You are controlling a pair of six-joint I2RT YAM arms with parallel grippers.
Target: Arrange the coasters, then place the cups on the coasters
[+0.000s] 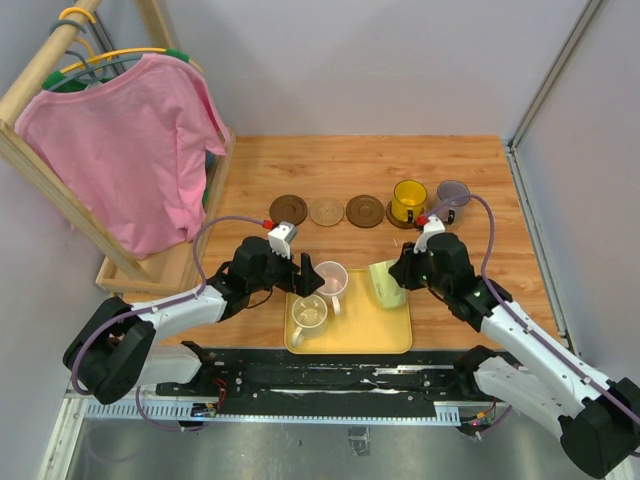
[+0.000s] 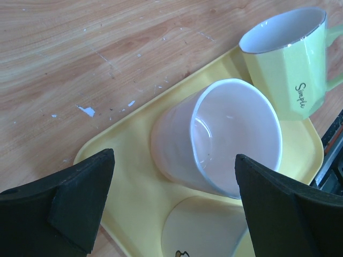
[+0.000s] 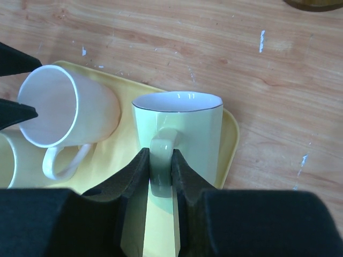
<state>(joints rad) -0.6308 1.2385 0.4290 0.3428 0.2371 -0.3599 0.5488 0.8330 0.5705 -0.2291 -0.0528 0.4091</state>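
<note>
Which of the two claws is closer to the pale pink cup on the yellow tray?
Left. The left gripper is open right at the pale pink cup, which shows between its fingers; the right gripper is farther off, clamped on the handle of the green mug.

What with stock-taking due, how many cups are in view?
5: pink cup and cream cup on the tray, green cup in the right gripper, yellow cup and grey-purple cup farther back.
</note>
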